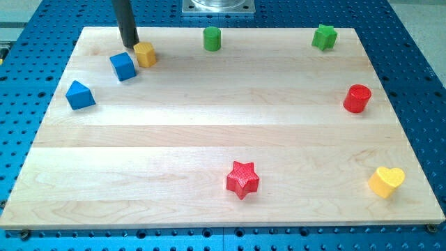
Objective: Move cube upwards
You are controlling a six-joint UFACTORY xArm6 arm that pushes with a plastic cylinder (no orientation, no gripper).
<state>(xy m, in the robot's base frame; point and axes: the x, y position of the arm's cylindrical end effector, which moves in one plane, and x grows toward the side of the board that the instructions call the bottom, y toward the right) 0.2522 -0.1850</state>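
Note:
A blue cube [123, 66] sits near the top left of the wooden board [223, 132]. A yellow block [145, 54] touches its upper right corner. My tip [129, 46] is just above the blue cube and just left of the yellow block, close to both. A blue triangular block [79, 95] lies lower left of the cube.
A green cylinder [212, 39] stands at the top middle and a green star [324, 37] at the top right. A red cylinder [357, 98] is at the right edge, a red star [242, 179] at bottom middle, a yellow heart [386, 182] at bottom right.

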